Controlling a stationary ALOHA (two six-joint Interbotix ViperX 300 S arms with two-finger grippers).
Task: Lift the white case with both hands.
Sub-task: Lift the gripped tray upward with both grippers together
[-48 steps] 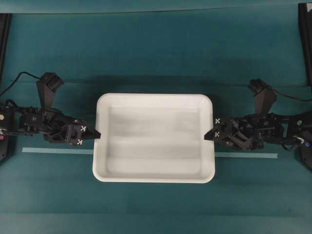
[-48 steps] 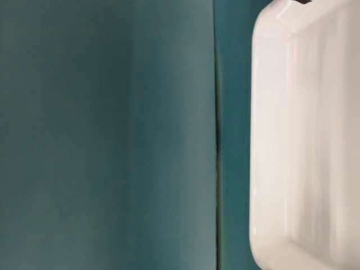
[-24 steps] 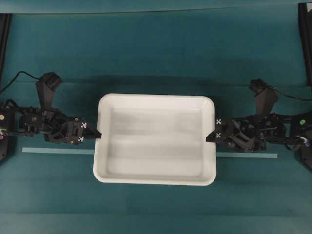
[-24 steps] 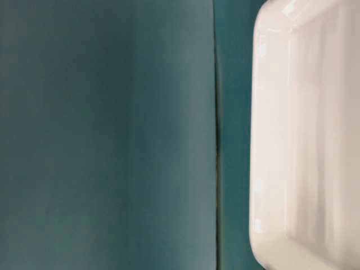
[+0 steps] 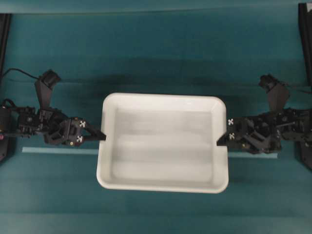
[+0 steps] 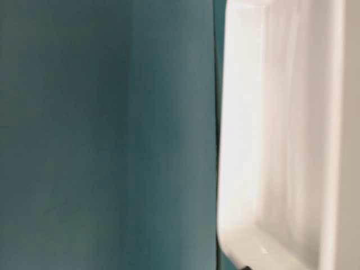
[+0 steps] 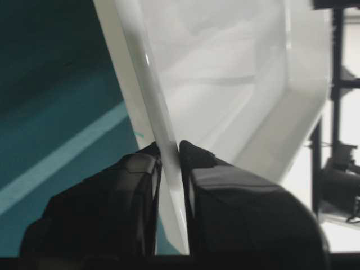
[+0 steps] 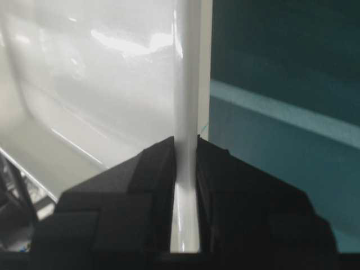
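I see my left claw (image 5: 101,136) pinched tight on the left rim of the white case (image 5: 163,144), and my right claw (image 5: 219,143) clamped the same way on the right rim (each wrist view shows the rim wedged between the jaws). The case hangs between both arms over the teal tabletop (image 5: 156,58), covering the middle of a pale tape line (image 5: 58,151).

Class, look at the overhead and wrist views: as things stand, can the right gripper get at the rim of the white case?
Yes, apparently: the right gripper is already clamped on the right rim of the white case, with nothing between them. The left gripper pinches the opposite rim.
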